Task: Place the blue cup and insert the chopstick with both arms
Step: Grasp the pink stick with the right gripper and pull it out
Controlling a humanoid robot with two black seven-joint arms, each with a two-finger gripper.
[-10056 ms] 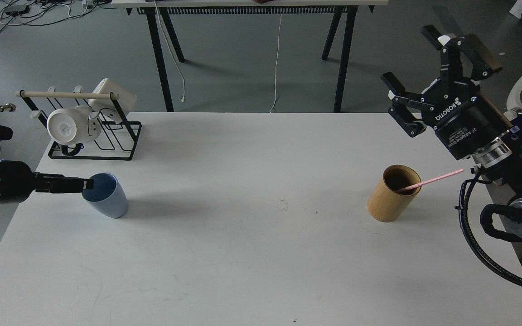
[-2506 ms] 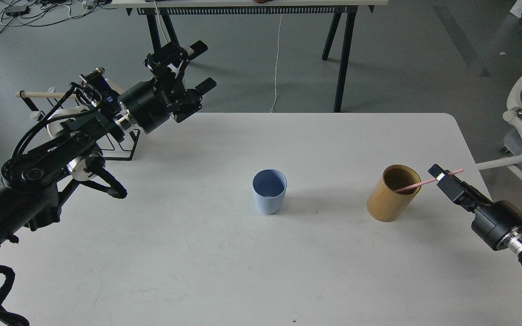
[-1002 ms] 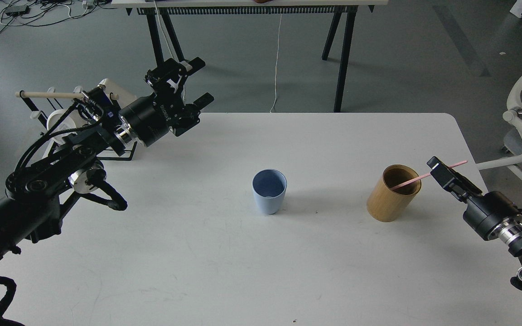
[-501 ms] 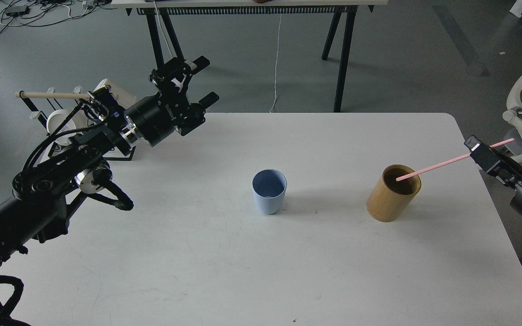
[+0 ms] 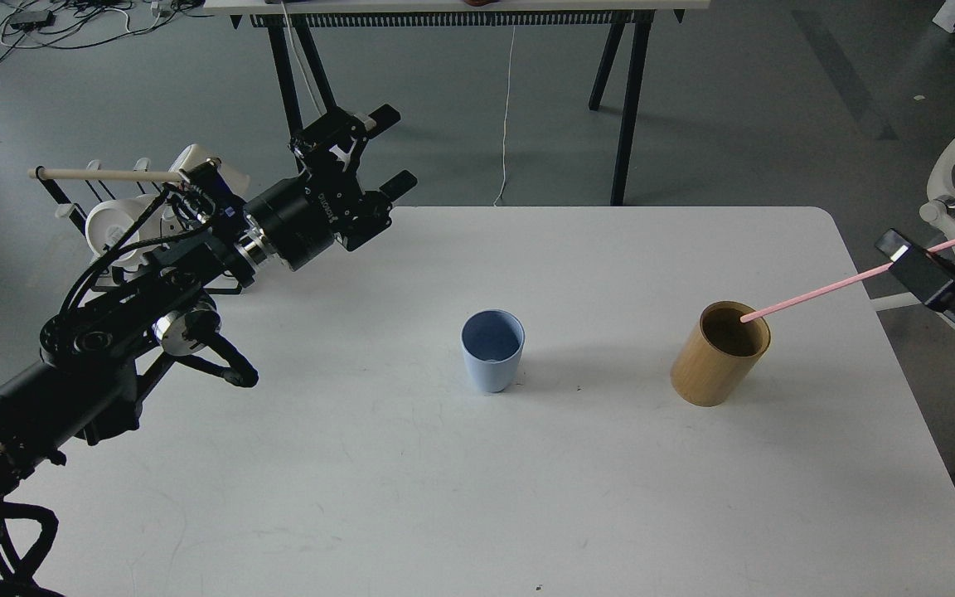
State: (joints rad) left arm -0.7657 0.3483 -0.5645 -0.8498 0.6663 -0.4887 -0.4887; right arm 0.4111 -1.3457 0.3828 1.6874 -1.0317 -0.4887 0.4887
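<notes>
The blue cup point(image 5: 492, 350) stands upright and alone at the middle of the white table point(image 5: 411, 481). My left gripper point(image 5: 379, 155) is open and empty, raised above the table's back left, far from the cup. My right gripper point(image 5: 900, 251) is shut on the pink chopstick point(image 5: 809, 293) near its upper end, at the table's right edge. The chopstick slants down to the left, and its lower tip hangs over the mouth of the tan bamboo cylinder point(image 5: 719, 354).
A black wire rack point(image 5: 164, 249) with white mugs point(image 5: 113, 225) and a beige wooden rod point(image 5: 104, 174) stands at the back left, partly behind my left arm. A white chair point(image 5: 954, 207) stands off the table's right edge. Black trestle legs stand behind the table.
My right gripper has moved down and to the right and shut on the chopstick, drawing it up to the mouth of the bamboo cylinder. My left gripper has moved far to the right and up and stays open. The cup has moved from the left side to the middle of the table.
</notes>
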